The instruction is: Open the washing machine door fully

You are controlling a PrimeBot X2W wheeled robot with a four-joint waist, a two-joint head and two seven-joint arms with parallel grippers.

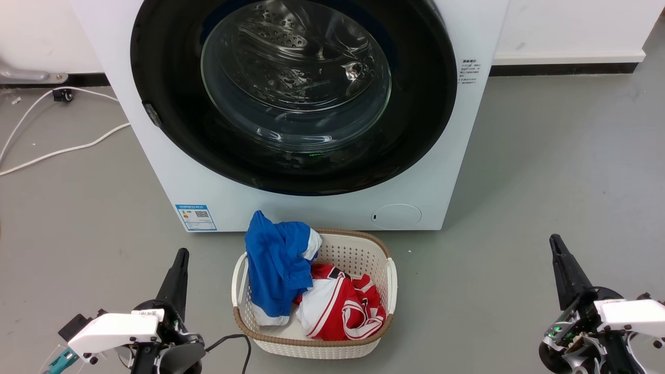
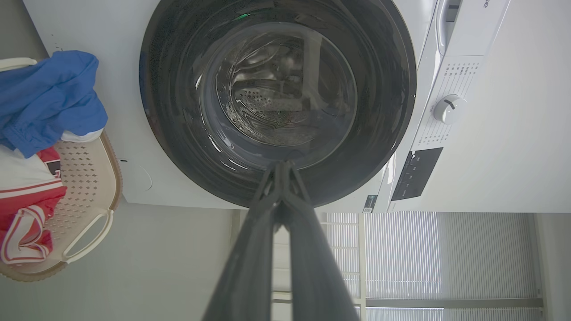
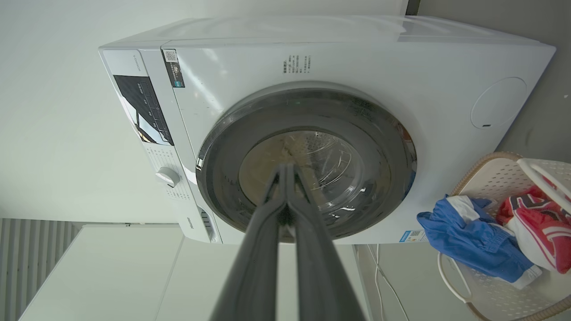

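Washing machine door (image 1: 293, 93) sits shut against the front of the white washing machine (image 1: 462, 156), at the far side of the scene, its wide black rim and clear glass bowl facing the robot. Both claws are low and near, well apart from the door. Left claw (image 1: 181, 257) is at the near left, its two dark fingers pressed together and pointing toward the machine's lower left corner. The right claw (image 1: 557, 244) is at the near right, fingers likewise pressed together, out past the machine's right edge. Between the claws, just in front of the machine, a laundry basket (image 1: 363, 249) stands on the grey floor (image 1: 545, 182) — a blue garment (image 1: 275, 259) hangs over its left rim and a red-and-white one (image 1: 343, 306) lies inside.
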